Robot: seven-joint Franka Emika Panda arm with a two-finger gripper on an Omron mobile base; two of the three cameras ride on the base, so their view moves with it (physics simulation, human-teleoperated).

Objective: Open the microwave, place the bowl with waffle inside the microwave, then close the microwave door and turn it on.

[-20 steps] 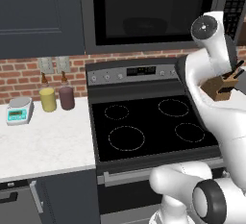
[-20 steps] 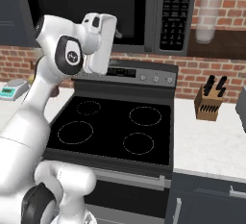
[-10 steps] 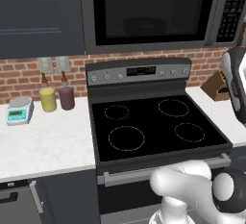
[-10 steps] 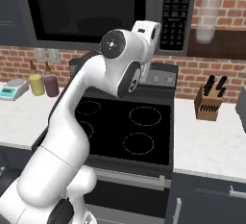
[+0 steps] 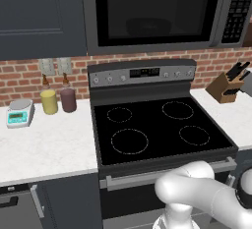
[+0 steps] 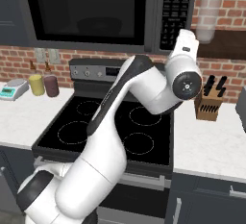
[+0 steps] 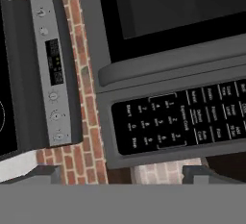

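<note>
We see the microwave door (image 5: 157,12) shut, so nothing passes inside. Below the microwave (image 6: 103,11) the stove (image 5: 155,129) top lies bare; right of the stove a knife block (image 6: 207,104) stands, perhaps crowding the bench (image 6: 206,146).

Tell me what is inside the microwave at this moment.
The microwave door is shut. Through its black glass, a dim, dark rounded shape sits low in the middle of the microwave; the glass is too dark to tell what it is or see the rest of the interior.
</note>
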